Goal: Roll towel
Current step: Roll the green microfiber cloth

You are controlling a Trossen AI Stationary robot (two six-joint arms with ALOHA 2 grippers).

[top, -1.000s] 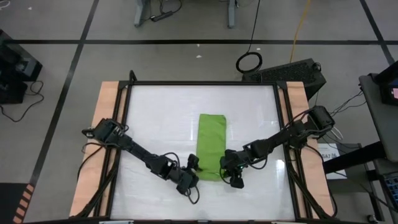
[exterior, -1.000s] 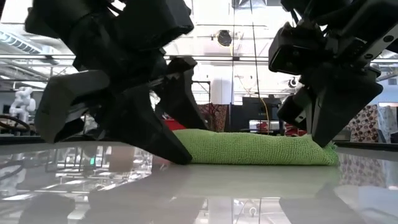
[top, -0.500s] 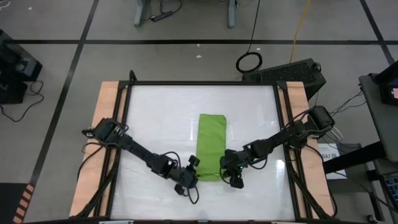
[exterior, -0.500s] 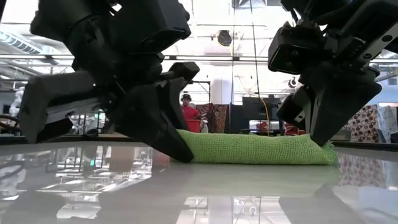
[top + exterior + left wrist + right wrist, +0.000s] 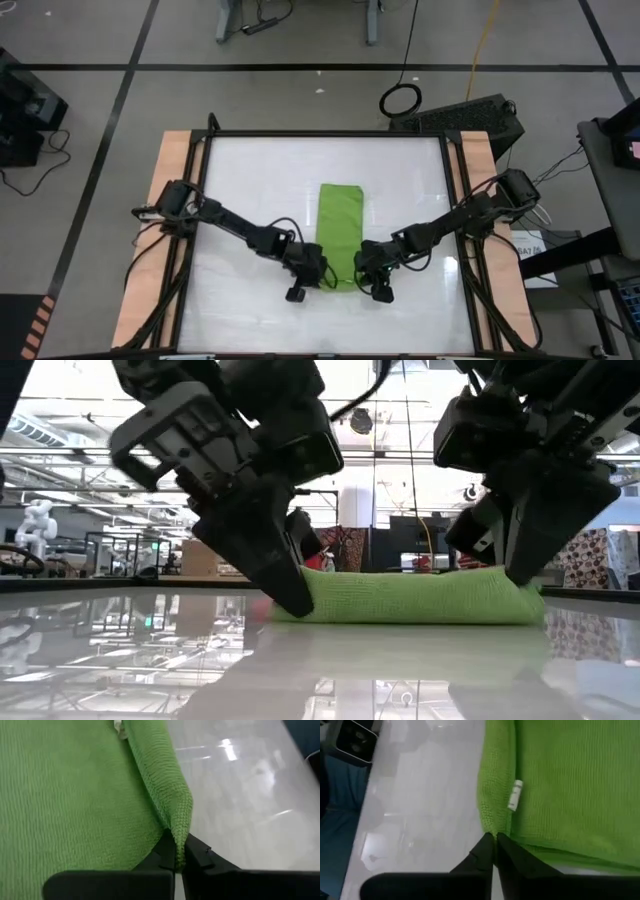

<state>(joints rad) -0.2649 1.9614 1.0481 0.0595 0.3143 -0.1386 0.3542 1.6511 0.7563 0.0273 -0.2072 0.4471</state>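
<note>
The towel [image 5: 75, 795] was soft, bumpy green cloth pinched between the jaws. The table [image 5: 260, 180] under them was white, smooth and shiny. The fingers [image 5: 200, 857] looked like dull black plastic, maybe.

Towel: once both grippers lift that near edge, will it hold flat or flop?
Probably flop: the towel is soft knit cloth, bunching where the left gripper and right gripper pinch its corners. It lies folded double, so layers may slide apart. The glossy table likely gives little drag.
</note>
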